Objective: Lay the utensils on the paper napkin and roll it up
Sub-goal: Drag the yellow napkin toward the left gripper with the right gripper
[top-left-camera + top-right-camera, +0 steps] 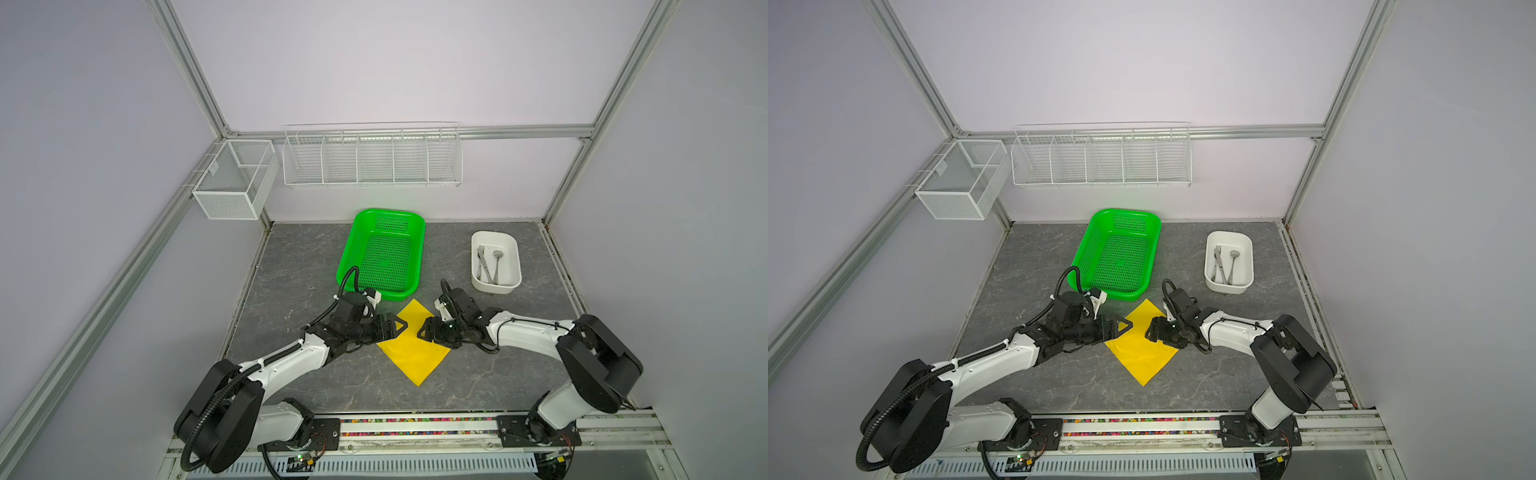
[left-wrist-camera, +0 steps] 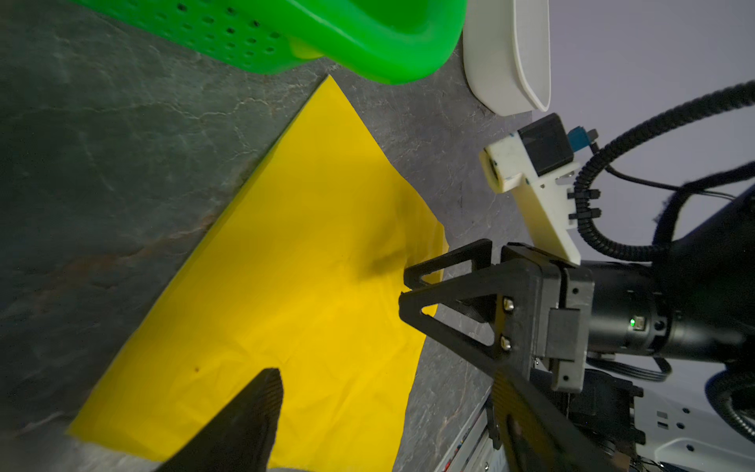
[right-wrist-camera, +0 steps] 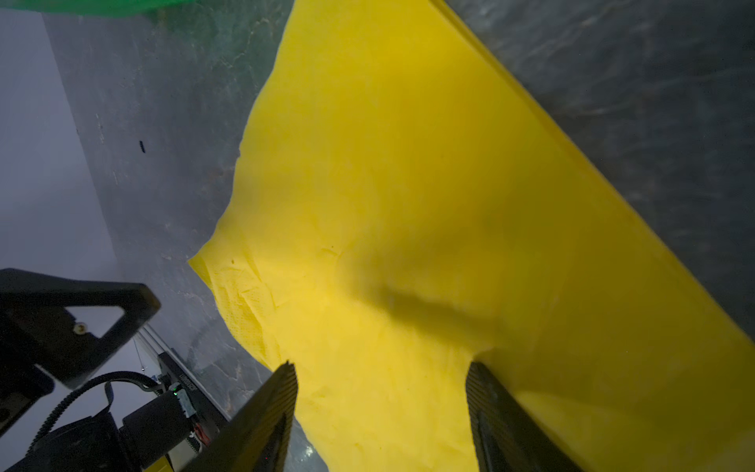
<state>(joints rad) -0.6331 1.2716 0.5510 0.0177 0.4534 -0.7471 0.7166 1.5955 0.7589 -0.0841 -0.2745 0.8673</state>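
— So, what are the two grippers doing?

— The left gripper (image 1: 400, 325) has its jaws spread wide, gripping nothing, at the left corner of the paper napkin (image 1: 415, 351). The right gripper (image 1: 423, 332) is likewise spread and empty at the napkin's right corner, its tips facing the left one's across the sheet.

— And the napkin itself?

— Bright yellow, lying flat like a diamond on the grey table (image 1: 291, 270). A green basket (image 1: 347, 253) sits just beyond the napkin's far corner.

— The utensils (image 1: 487, 270)?

— Fork, knife and spoon lie together in a white tub (image 1: 510, 270), well apart from the napkin, beyond it to the right.
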